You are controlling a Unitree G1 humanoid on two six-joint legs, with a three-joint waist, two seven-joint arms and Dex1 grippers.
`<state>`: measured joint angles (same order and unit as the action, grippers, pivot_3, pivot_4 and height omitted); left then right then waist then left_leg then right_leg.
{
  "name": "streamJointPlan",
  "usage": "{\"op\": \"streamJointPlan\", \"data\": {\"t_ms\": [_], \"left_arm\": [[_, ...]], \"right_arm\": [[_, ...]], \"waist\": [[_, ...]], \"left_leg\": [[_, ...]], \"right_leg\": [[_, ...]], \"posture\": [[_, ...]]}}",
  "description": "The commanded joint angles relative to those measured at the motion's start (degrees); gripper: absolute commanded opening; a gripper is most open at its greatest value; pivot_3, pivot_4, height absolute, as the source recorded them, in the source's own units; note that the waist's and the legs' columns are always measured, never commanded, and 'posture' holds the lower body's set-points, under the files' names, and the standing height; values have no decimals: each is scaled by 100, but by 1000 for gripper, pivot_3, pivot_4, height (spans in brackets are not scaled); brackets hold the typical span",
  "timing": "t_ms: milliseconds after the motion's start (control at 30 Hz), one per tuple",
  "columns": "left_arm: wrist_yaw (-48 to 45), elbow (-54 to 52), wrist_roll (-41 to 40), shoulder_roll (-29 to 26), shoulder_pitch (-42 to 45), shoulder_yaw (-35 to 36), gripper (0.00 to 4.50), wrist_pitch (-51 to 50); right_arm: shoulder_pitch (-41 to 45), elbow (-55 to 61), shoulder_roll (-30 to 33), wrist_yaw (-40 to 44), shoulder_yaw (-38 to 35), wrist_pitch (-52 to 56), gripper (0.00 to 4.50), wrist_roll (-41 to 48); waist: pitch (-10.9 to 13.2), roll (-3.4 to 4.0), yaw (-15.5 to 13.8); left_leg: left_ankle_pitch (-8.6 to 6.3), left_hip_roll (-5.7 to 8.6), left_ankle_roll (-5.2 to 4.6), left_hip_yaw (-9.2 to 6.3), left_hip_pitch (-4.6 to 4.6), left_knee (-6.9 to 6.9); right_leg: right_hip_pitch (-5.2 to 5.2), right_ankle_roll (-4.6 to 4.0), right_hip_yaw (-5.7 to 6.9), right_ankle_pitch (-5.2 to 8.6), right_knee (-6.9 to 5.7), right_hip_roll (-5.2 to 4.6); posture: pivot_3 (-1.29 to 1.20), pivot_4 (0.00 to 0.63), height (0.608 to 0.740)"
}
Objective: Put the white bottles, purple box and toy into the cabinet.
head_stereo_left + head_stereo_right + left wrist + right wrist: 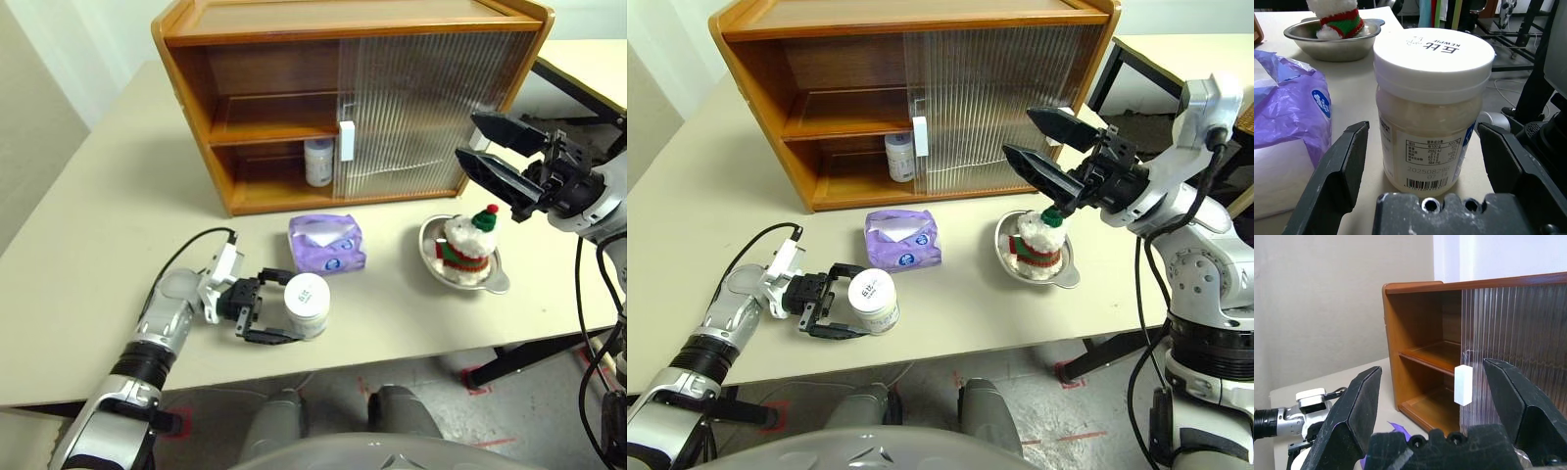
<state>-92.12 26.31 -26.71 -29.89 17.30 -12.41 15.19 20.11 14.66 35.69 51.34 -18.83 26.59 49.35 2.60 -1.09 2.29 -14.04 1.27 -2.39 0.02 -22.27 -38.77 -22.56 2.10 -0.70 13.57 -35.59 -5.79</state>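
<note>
Standing near the lower middle of the left eye view, a white bottle (307, 305) rests upright on the pale table (118, 196), between the spread fingers of the left gripper (277, 308). In the left wrist view the jaws stand wide, one black finger (1334, 176) on each side of the bottle with a gap on both sides, so nothing is gripped. A second white bottle (318, 162) stands on the lower shelf of the cabinet (245, 59), just left of the white handle (347, 140) at the edge of the ribbed sliding door (431, 108), which covers the right half. The left half is uncovered and the upper shelf there is bare.

At the centre of the frame, just in front of the cabinet, lies the purple box (327, 244), slightly up and right of the bottle on the table and apart from it. To its right sits a steel bowl (500, 282) with the toy (467, 245) inside, upright, its red pompom on top.

At the right edge of the frame the right gripper (487, 148) is raised above the table, up and right of the toy, with its jaws wide apart and nothing between them. It points toward the cabinet; the right wrist view looks at the handle and the uncovered shelves.
</note>
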Motion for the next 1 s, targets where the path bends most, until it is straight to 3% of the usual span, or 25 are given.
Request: {"op": "streamJointPlan", "data": {"t_ms": [33, 133, 167, 433, 700, 867, 1000], "left_arm": [[-38, 103, 60, 28, 71, -60, 4115, 24], [-38, 105, 49, 32, 62, -56, 3151, 2], [-38, 107, 46, 46, 62, -41, 3061, -1], [-20, -29, 29, 58, 61, 170, 3061, -337], [531, -1479, -459, -290, -304, 957, 3061, -1057], [1227, -1756, -531, -437, -369, 1579, 3061, -1392], [2467, -1347, -326, -282, -12, 1996, 3061, -1775]], "right_arm": [[-37, 98, 72, -5, -93, 12, 4500, 59], [-32, 86, 63, -5, -77, -6, 4500, 51], [-30, 81, 60, -2, -73, -12, 4500, 47], [-4, 32, 43, 21, -45, -37, 4500, 22], [-26, 14, -6, 41, 4, -60, 4500, -1], [26, -70, -69, 86, 73, -77, 4500, -18], [66, -97, -180, 102, 166, -103, 4500, -62]], "waist": [[0, 0, -1], [0, 0, 1], [0, 0, 1], [0, 0, -1], [0, 0, 5], [2, 1, -16], [4, -2, -42]], "left_leg": [[0, 0, 0, 0, 0, 0], [0, 0, 1, 0, 0, 0], [0, 0, 1, 0, 0, -1], [0, 0, 0, 0, 0, -2], [-1, -5, 1, -1, -1, -1], [-2, -9, 4, -2, 0, 1], [-2, -9, 5, -3, 0, -2]], "right_leg": [[0, 0, 0, 0, 0, 0], [0, 1, 0, 0, 0, -1], [0, 1, 0, 0, 0, -1], [1, 2, 1, 0, 0, 2], [-1, 3, -3, 0, 1, -7], [-2, 1, -3, 1, 2, -6], [2, 8, 3, -3, 1, -6]], "posture": [[-135, 0, 740], [-133, 0, 740], [-131, 0, 740], [-126, 0, 740], [-112, 0, 740], [-80, 0, 740], [-76, 0, 740]]}}
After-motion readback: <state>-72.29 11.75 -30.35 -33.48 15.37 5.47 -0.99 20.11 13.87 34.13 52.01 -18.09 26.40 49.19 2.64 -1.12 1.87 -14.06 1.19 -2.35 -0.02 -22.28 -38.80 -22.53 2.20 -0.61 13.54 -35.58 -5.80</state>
